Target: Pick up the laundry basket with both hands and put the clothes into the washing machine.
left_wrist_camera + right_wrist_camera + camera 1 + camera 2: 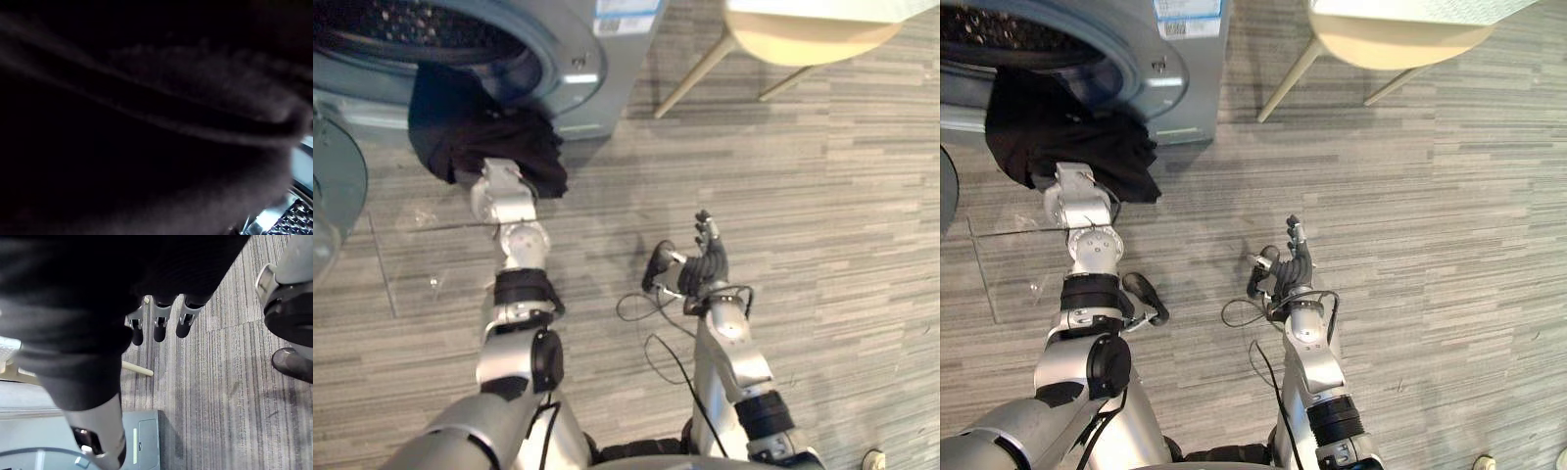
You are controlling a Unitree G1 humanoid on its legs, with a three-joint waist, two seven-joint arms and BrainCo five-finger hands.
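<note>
A black garment (pixel 480 127) hangs out of the washing machine's open drum (pixel 411 24) and down over its front rim. My left hand (pixel 499 186) reaches up into the lower edge of that cloth and is buried in it; the left wrist view has the dark cloth (pixel 146 122) right against it, with a bit of the perforated drum (pixel 298 215) beside it. My right hand (pixel 705 259) hangs over the bare floor to the right, open, fingers (pixel 156 328) straight, holding nothing.
The grey washing machine (pixel 607 69) stands at the far left, its round glass door (pixel 333 186) swung open beside it. A transparent straight-edged thing (pixel 411 264) lies on the floor under my left arm. A pale chair (pixel 803 34) stands at the far right.
</note>
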